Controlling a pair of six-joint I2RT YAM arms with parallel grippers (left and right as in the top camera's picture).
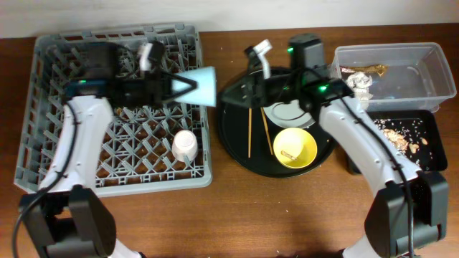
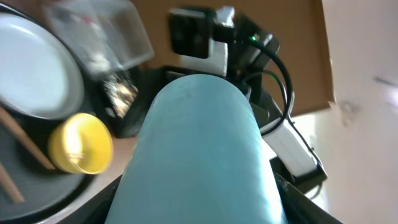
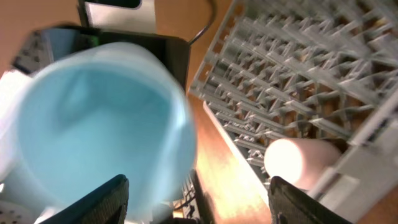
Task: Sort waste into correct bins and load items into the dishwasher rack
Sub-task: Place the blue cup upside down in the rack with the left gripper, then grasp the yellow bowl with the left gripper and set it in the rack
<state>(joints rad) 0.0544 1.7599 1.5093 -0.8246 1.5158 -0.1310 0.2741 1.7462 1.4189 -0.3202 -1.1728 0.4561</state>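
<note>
My left gripper (image 1: 188, 85) is shut on the light blue cup (image 1: 204, 86), held on its side over the right edge of the grey dishwasher rack (image 1: 50, 107). The cup fills the left wrist view (image 2: 199, 149) and shows mouth-on in the right wrist view (image 3: 93, 124). My right gripper (image 1: 240, 93) is open and empty over the round black tray, facing the cup. The pale pink cup (image 1: 184, 145) stands in the rack. The plate (image 1: 290, 113), yellow bowl (image 1: 295, 148) and chopsticks (image 1: 249, 132) lie on the round tray.
The round black tray (image 1: 237, 154) sits right of the rack. The clear tub (image 1: 423, 57) at back right holds the white tissue (image 1: 361, 84) and the snack wrapper (image 1: 369, 70). The shallow black tray (image 1: 430, 118) in front of it holds tan scraps (image 1: 398, 136).
</note>
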